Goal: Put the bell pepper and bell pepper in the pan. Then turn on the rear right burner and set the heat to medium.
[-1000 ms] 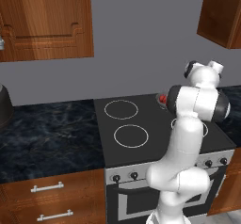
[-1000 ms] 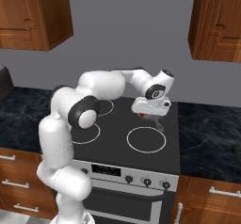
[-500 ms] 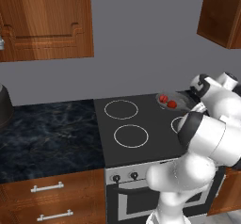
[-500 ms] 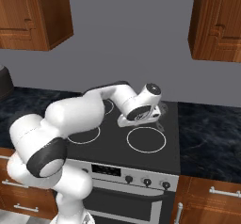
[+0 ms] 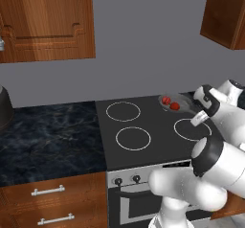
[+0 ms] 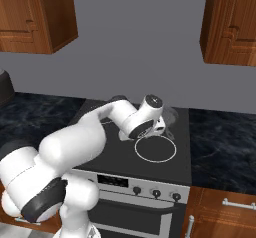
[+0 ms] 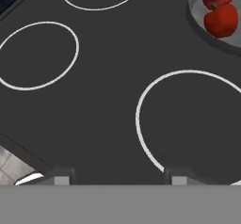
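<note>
My arm [image 5: 191, 188]: glossy white rounded shells, fat tube segments w/ smooth bulging elbows. Dark grey/black bands at the joints; one wide dark ring shows on the big segment in the left base view, another on the low segment in the right base view [image 6: 42, 202]. Joint end caps are round, w/ a flat pale-grey disc face. Wrist section [image 6: 147, 117] is white w/ dark collar, a small dark dot on its cap. A small white block w/ a faint grey mark sits at the hand end [image 5: 200, 119]. I see no cables, no screws. Finger tips [image 7: 61, 178]: small, grey, square-edged, matt.
</note>
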Robot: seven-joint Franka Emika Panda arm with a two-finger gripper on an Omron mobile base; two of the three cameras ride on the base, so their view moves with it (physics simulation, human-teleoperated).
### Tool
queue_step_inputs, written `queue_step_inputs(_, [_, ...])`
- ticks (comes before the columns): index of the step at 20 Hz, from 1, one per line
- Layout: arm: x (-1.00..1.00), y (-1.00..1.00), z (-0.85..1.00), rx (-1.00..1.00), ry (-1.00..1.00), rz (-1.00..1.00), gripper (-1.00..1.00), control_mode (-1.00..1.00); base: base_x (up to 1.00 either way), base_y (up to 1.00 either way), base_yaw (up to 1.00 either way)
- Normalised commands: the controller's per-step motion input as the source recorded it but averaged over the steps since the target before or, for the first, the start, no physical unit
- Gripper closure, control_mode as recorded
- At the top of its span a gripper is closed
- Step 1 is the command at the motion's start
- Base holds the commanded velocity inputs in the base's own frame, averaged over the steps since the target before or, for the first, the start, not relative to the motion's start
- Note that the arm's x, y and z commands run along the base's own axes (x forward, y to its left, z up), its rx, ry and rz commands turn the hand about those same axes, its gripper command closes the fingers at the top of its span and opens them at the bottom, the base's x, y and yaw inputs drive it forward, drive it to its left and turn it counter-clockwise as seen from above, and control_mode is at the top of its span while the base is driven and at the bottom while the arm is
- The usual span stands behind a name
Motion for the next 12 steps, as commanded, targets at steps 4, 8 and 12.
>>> queue_step_inputs(4, [-0.54,-0.05,0.00,0.00,0.00,-0.12,-1.00,-1.00,0.00,0.00,0.00])
queue_step_inputs(8, [-0.71,-0.36,0.00,0.02,0.00,-0.28,-1.00,-1.00,0.00,0.00,0.00])
queue_step_inputs(12, [-0.68,-0.43,0.00,0.05,-0.02,-0.30,-1.00,-1.00,0.00,0.00,0.00])
